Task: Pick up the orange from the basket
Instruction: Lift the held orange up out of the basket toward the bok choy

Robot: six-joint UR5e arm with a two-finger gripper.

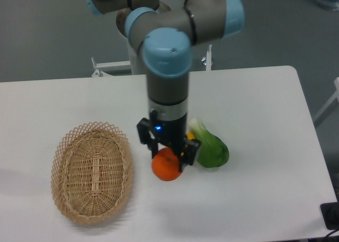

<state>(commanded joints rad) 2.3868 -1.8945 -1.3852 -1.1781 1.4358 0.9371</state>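
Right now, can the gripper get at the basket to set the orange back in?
Probably yes. The gripper holds the orange just right of the basket, which lies open-topped with nothing in it and bare table between.

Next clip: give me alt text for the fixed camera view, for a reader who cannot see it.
The gripper holds the orange to the right of the empty basket, which sits at the left of the white table. A green leafy vegetable lies just right of the gripper, partly behind the arm.
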